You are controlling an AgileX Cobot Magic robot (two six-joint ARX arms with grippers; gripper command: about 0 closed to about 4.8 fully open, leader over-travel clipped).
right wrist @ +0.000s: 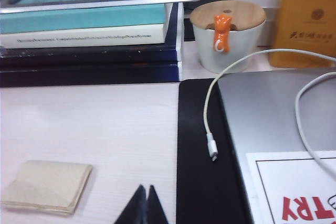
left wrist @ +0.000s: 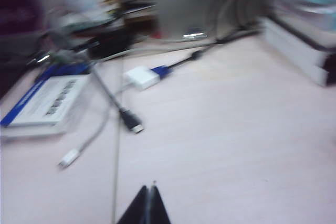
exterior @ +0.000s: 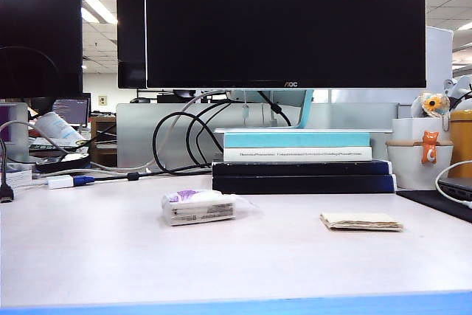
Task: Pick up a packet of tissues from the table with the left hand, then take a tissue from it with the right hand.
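Observation:
The packet of tissues (exterior: 198, 206), white-grey with a purple top, lies on the white table (exterior: 110, 256) left of centre. A folded cream tissue (exterior: 361, 220) lies flat to its right, apart from it. Neither arm shows in the exterior view. In the left wrist view my left gripper (left wrist: 148, 187) is shut and empty above bare table (left wrist: 236, 129); the packet is out of that blurred view. In the right wrist view my right gripper (right wrist: 145, 187) is shut and empty, with the tissue (right wrist: 47, 184) lying well off to its left on the table.
Stacked books (exterior: 302, 164) and a monitor (exterior: 284, 23) stand behind. A white pot with an orange cat (right wrist: 227, 35), a yellow tin (right wrist: 310, 19) and a laptop (right wrist: 283, 108) on a black mat (right wrist: 202, 182) sit right. Cables, an adapter (left wrist: 143, 77) and a box (left wrist: 47, 103) lie left.

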